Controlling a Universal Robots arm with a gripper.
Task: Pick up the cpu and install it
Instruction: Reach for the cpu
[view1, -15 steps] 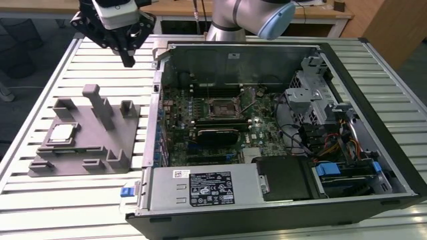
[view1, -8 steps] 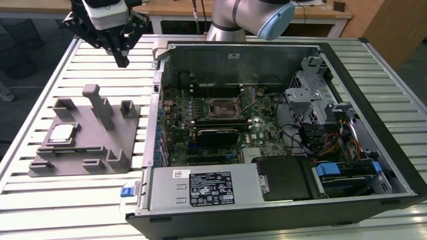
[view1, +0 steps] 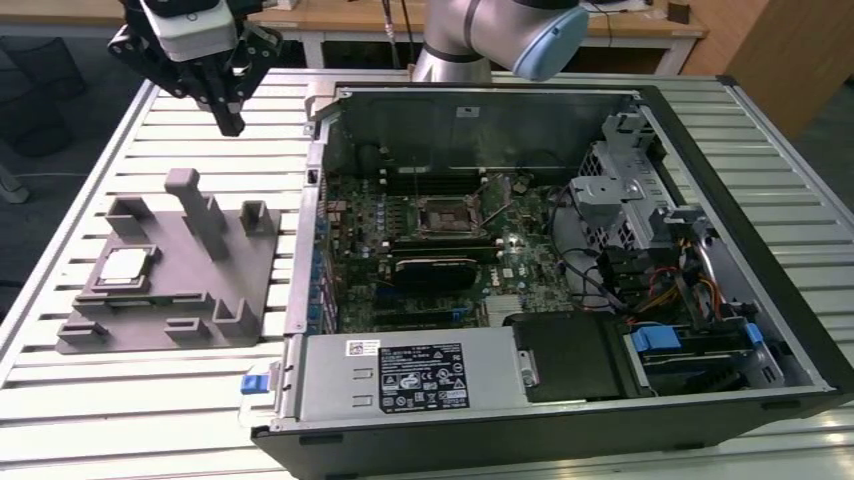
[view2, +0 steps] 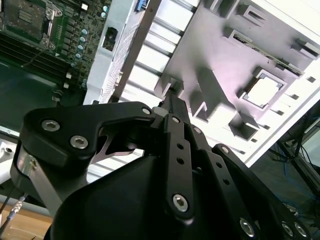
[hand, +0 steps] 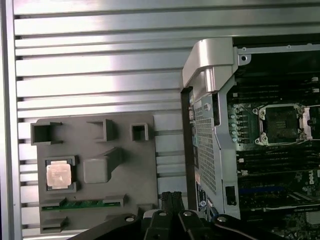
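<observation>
Fingers (view1: 230, 120) closed together, holding nothing, hover over the worktop (view1: 134, 400) beyond the grey fixture block (view1: 200, 295) where the cpu (view1: 123, 265) rests.

A table (view1: 147, 420) of pale metal slats with dark grooves between them spreads across the exterior view, and bright light glares off its slats (hand: 100, 60) in the first wrist view. Behind it, a wooden bench (view1: 641, 25) on white legs runs along the far edge, with a wooden panel (view1: 787, 50) at the exterior view's right. The floor (view1: 80, 60) beside the table is dark grey
</observation>
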